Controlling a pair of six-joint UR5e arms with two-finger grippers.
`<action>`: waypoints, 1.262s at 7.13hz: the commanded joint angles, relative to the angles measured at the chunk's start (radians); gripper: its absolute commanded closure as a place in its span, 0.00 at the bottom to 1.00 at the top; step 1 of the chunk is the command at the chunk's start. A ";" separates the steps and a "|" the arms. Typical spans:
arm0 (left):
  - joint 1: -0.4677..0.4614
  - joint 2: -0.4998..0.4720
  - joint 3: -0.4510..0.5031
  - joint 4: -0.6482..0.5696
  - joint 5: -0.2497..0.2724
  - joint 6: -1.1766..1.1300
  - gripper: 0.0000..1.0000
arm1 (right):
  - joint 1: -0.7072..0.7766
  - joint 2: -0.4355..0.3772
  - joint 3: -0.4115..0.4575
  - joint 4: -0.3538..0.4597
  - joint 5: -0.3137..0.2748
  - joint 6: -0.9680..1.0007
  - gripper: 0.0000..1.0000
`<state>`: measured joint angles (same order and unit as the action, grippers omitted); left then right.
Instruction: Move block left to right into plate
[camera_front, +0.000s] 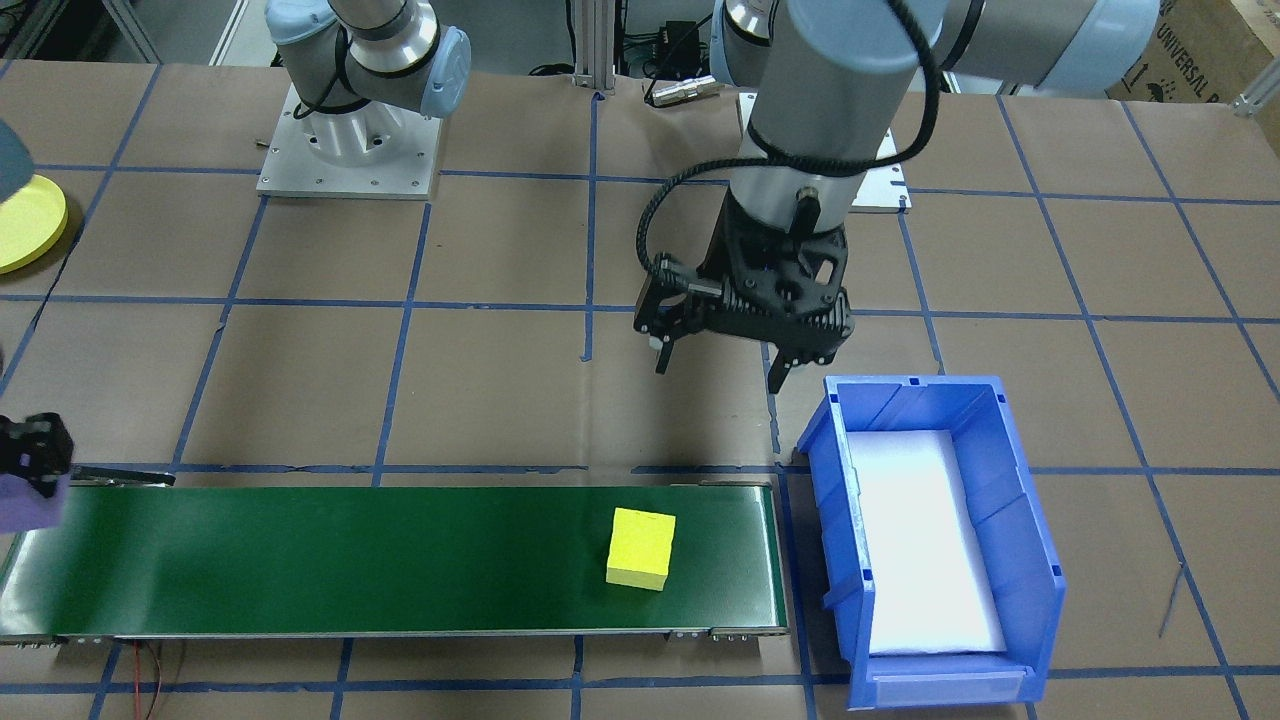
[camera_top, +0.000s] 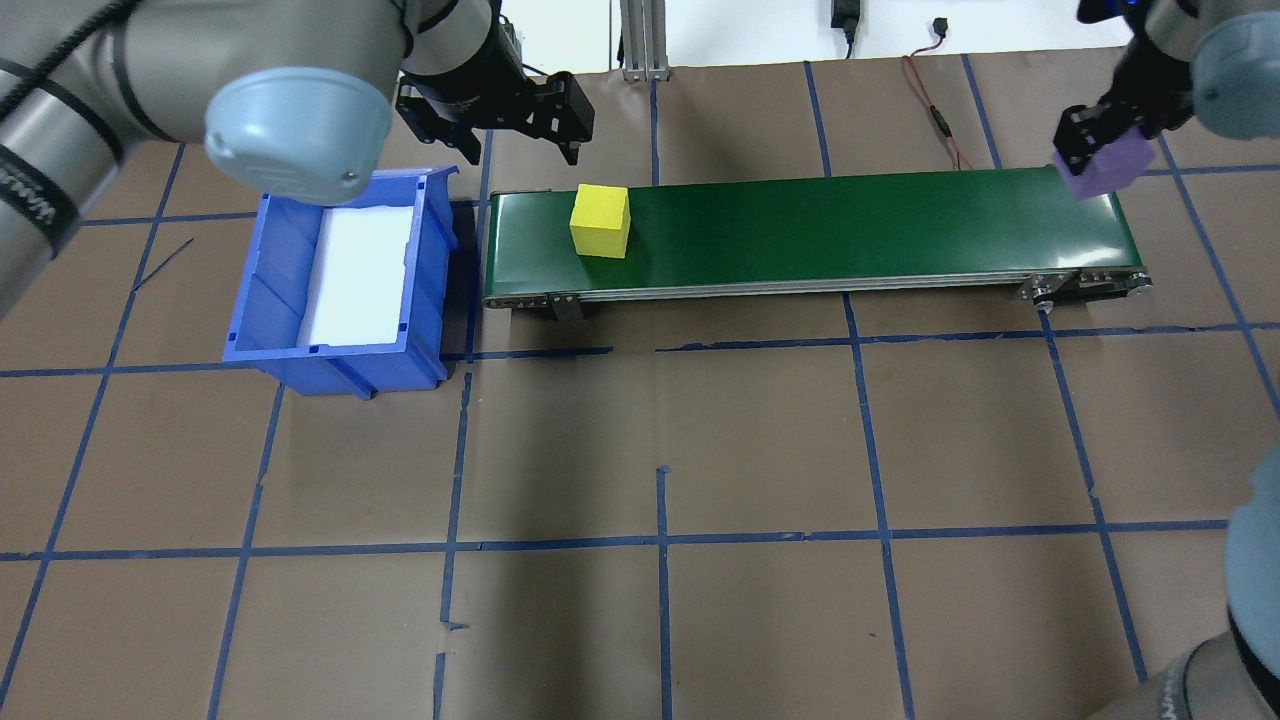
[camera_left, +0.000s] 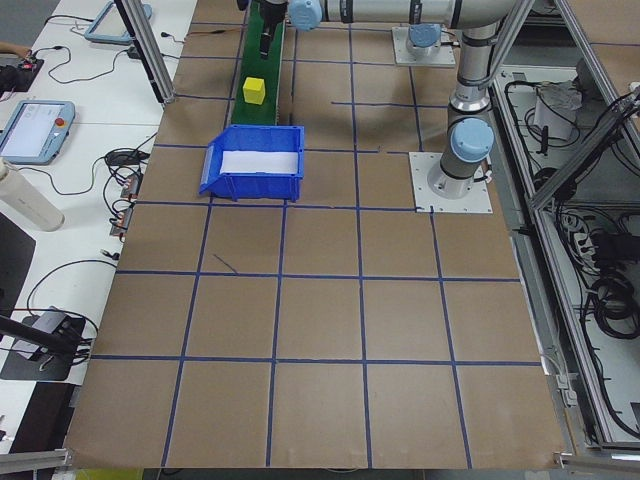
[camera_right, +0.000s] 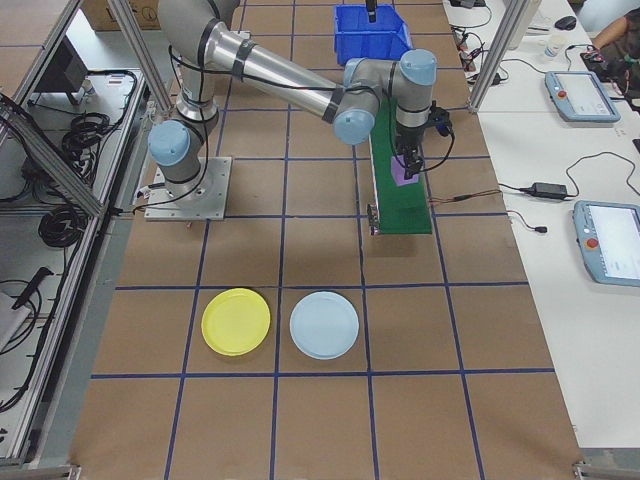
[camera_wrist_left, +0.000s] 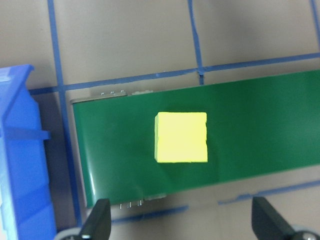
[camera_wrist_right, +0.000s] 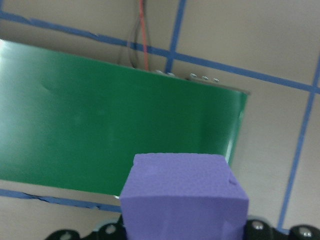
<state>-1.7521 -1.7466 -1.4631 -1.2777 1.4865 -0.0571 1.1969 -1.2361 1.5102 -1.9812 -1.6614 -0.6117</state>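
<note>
State of the transfer, located relative to the green conveyor belt (camera_top: 810, 235). The right gripper (camera_top: 1092, 150) is clamped on a purple block (camera_top: 1108, 168) and holds it above the belt's right-hand end, clear of the belt surface. A yellow block (camera_top: 600, 221) rests on the belt close to its left-hand end, just short of the blue bin (camera_top: 338, 352) that stands beyond that end. The left gripper (camera_top: 520, 125) hangs on the robot's side of the belt, near the yellow block, with its fingers spread wide and nothing between them. The yellow plate (camera_right: 236, 321) lies on the table well away from the belt's right-hand end, beside a pale blue plate (camera_right: 324, 325); both appear bare. By this evidence the purple block has been picked off the belt but not yet delivered, so carrying it to the yellow plate and releasing it remain. The yellow block has still to travel the belt's length.
</note>
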 joint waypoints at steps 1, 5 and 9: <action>0.005 0.114 -0.019 -0.159 -0.002 0.006 0.00 | -0.191 -0.020 0.024 0.015 -0.041 -0.225 0.72; 0.042 0.154 -0.020 -0.287 0.040 0.011 0.00 | -0.425 0.048 0.128 -0.116 -0.037 -0.442 0.73; 0.055 0.159 -0.022 -0.298 0.136 0.011 0.00 | -0.592 0.102 0.165 -0.176 -0.034 -0.533 0.70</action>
<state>-1.7020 -1.5899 -1.4848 -1.5694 1.5907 -0.0455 0.6470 -1.1443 1.6609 -2.1490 -1.6970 -1.1336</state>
